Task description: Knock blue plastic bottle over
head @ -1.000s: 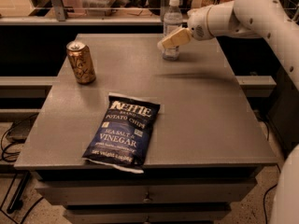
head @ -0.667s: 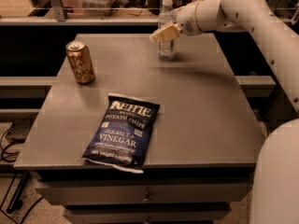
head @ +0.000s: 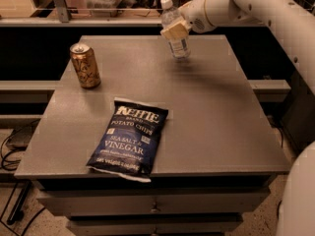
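Blue plastic bottle [head: 180, 45] stands tilted (cap leaning toward the gold can [head: 85, 65]), well to the right of that can and farther back. Gripper [head: 175, 30] contacts the bottle's midsection; whether it is open cannot be told.

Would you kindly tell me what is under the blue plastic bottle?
Only bare table lies under the blue plastic bottle; the gripper, against its upper body, hides that part.

Gold can [head: 84, 65] upright, dark blue chip bag [head: 129, 139] flat, on grey table [head: 221, 112]
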You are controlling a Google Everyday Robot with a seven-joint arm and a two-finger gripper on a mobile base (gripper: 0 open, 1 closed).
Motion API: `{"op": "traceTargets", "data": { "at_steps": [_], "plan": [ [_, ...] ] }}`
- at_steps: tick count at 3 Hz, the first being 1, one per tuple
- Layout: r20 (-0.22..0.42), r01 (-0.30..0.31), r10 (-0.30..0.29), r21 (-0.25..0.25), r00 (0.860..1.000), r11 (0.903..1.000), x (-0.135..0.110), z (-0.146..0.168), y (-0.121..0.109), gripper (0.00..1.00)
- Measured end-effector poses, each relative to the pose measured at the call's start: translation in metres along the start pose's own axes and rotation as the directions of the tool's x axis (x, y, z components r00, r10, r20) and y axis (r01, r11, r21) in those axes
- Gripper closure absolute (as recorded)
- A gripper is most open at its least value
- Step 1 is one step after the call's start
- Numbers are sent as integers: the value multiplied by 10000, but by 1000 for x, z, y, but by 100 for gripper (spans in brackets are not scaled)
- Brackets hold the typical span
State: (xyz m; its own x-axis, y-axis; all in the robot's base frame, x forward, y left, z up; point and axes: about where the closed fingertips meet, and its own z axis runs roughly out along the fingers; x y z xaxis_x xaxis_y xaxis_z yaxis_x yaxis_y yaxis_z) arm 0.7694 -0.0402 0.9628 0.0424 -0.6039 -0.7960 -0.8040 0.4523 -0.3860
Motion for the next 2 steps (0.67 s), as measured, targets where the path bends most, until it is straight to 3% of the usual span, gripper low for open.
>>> {"op": "traceTargets", "data": {
  "at_steps": [1,2],
  "plan": [
    [-1501,1850,-1827,19,9716,9827,-15,-19,20,96],
    [-3183,3295,-3301,-575,8886,9424,-2,-25,36,92]
  ]
}}
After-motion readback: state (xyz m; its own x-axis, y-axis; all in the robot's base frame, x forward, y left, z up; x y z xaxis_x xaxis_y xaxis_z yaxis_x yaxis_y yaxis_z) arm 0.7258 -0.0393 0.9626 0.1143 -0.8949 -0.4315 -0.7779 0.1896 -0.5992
